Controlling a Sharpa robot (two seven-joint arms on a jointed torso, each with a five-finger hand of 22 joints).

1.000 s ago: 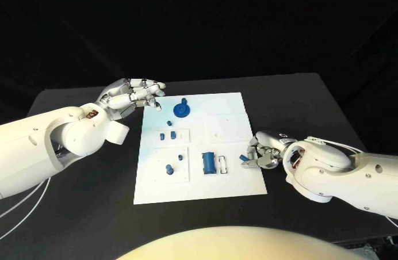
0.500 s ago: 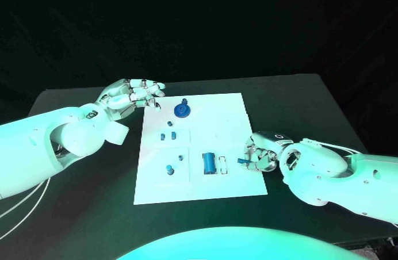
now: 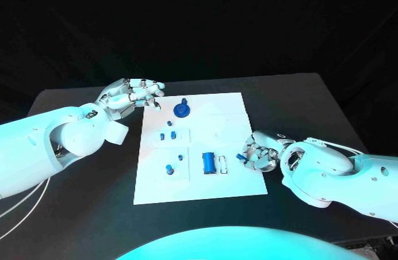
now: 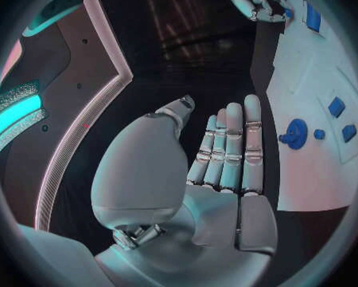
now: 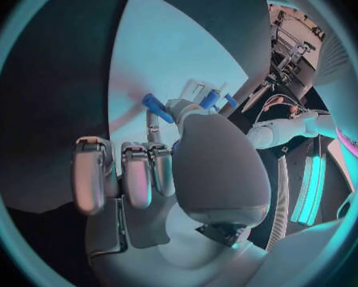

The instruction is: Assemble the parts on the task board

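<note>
At the right near edge of the task board (image 3: 232, 107), the right hand (image 3: 259, 155) sits with fingers curled in, pinching a small blue part (image 3: 241, 156) at its fingertips. The right wrist view confirms it: blue part (image 5: 157, 107) held between thumb and fingers, right over the white board (image 5: 171, 51).

Left hand (image 3: 131, 96) is off the board's far left corner, over the black table (image 3: 83, 214), fingers straight and side by side, grasping nothing. The left wrist view shows the same hand (image 4: 219, 153), flat and released, with the board beside it.

Parts on the board:
- round blue part with a knob (image 3: 182, 107) at the far end, left of centre; also seen from the left wrist (image 4: 295, 133).
- tiny blue part (image 3: 169, 122) just nearer than that.
- two small blue blocks (image 3: 168, 136) side by side in a recessed square at the left.
- blue peg (image 3: 169, 169) standing in the near left square, with a small blue part (image 3: 181, 156) just beyond it.
- blue cylinder (image 3: 209, 163) lying in the near middle, a narrow white-and-blue slot piece (image 3: 224, 164) just to its right, between the cylinder and the right hand.
</note>
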